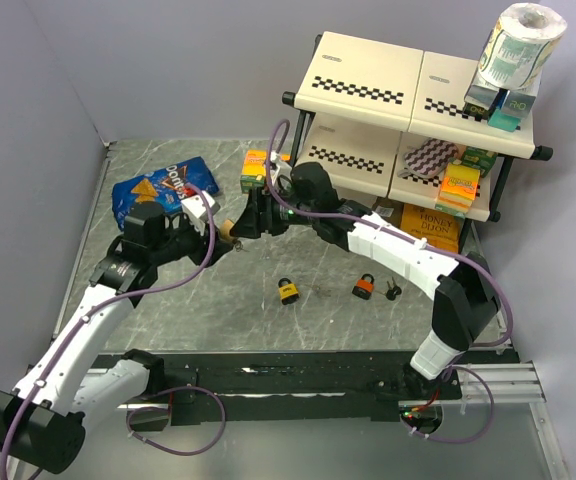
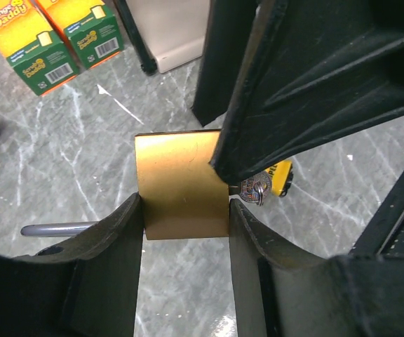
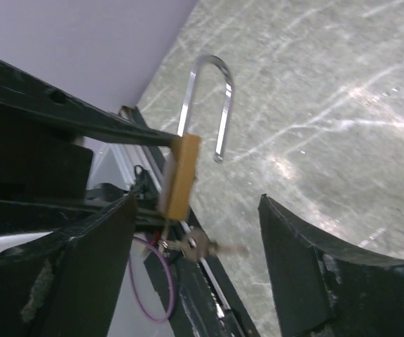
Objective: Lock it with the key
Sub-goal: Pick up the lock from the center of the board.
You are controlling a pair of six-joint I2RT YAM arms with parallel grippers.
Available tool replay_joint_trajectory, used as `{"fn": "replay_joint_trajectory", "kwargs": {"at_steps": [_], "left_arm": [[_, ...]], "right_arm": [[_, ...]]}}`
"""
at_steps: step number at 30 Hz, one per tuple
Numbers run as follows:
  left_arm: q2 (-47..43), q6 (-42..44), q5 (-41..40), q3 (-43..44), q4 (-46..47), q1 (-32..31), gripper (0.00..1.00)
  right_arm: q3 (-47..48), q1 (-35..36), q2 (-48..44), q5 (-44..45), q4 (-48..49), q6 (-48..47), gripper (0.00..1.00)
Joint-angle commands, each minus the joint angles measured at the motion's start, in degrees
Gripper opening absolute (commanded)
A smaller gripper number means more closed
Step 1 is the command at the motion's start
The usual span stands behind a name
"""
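Observation:
A brass padlock [image 2: 181,186] is held off the table, with my left gripper [image 2: 186,210] shut on its body from both sides. Its silver shackle [image 3: 209,105] stands open, one leg free of the body [image 3: 179,175]. A key [image 3: 195,246] on a small ring hangs at the padlock's keyhole end, also seen beside the left finger as the key [image 2: 258,188]. My right gripper [image 3: 195,201] is open, its fingers on either side of the key and the padlock's lower end, touching neither. From above, the two grippers [image 1: 223,232] [image 1: 253,215] meet nose to nose at the padlock [image 1: 232,232].
On the table lie a yellow padlock [image 1: 288,291], an orange padlock [image 1: 364,287] and loose keys [image 1: 392,292]. A blue chip bag [image 1: 158,188] lies at the back left. Sponge boxes [image 1: 255,170] and a stocked two-tier shelf [image 1: 408,110] stand behind.

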Motion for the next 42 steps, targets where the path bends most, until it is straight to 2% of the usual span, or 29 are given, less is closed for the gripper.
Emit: {"fn": "replay_joint_trajectory", "kwargs": {"at_steps": [1, 3, 10, 13, 19, 20, 21, 22, 23, 24, 25, 26, 29, 32, 36, 39, 42], "left_arm": [[-2.17, -2.83, 0.69, 3.32, 7.22, -0.79, 0.01], [-2.34, -3.53, 0.34, 3.41, 7.84, -1.14, 0.01], [-2.08, -4.41, -0.37, 4.03, 8.72, -2.02, 0.01], [-2.08, -4.50, -0.80, 4.03, 8.98, -2.55, 0.01], [-1.99, -4.67, -2.56, 3.85, 9.07, -3.08, 0.01], [-1.82, -4.67, -2.39, 4.03, 8.55, -3.08, 0.04], [-1.56, -4.50, -1.78, 4.38, 7.67, -3.08, 0.12], [-1.29, -3.98, -0.99, 5.42, 6.53, -3.08, 0.39], [-1.03, -3.71, -0.20, 6.04, 3.56, -3.08, 0.57], [-1.11, -3.27, 1.03, 6.66, 1.79, -3.08, 0.70], [-1.38, -2.14, 1.74, 7.01, 0.65, -3.08, 0.95], [-1.73, -1.69, 2.09, 7.02, -1.02, -3.08, 0.99], [-5.15, -1.42, 3.85, 6.31, -2.44, -2.99, 0.96], [-8.84, -6.68, 3.33, 5.87, -1.92, -2.99, 0.96], [-11.66, -9.23, 2.28, 5.87, -1.65, -2.99, 0.96], [-9.13, -9.33, 1.04, 9.46, -6.38, -2.99, 0.96], [-6.14, -9.77, 4.37, 13.34, -12.98, -2.73, 0.96]], "right_arm": [[2.79, 1.18, 0.86, -2.23, 5.14, 1.94, 0.74], [2.27, 1.53, 1.03, -3.20, 5.49, 2.38, 0.67], [1.56, 1.88, 1.56, -4.25, 5.93, 3.43, 0.59], [1.74, 1.97, 1.91, -4.51, 7.32, 3.87, 0.51], [1.12, 2.06, 1.82, -5.83, 7.78, 4.31, 0.25], [1.04, 2.06, 1.65, -5.83, 7.87, 4.23, 0.14], [1.21, 1.97, 1.65, -5.92, 7.61, 4.05, 0.07], [1.30, 1.88, 1.39, -6.27, 7.52, 3.79, 0.00], [1.73, 1.62, 1.30, -6.45, 7.17, 3.09, 0.00], [1.91, 1.36, 0.77, -6.62, 6.55, 2.47, 0.00], [2.26, 1.01, 0.42, -7.41, 6.46, 1.95, 0.00], [2.27, 0.22, 0.07, -7.85, 6.46, 0.81, 0.00], [2.09, -1.19, -2.13, -10.22, 4.44, -2.01, 0.00], [1.04, -1.89, -4.85, -13.46, 2.60, -5.43, 0.00], [0.60, -2.42, -9.24, -17.42, -2.40, -11.58, 0.00], [-0.89, -3.39, -12.83, -19.01, -4.26, -14.32, 0.00], [-2.30, -4.27, -16.09, -19.28, -5.84, -17.03, 0.00]]}}
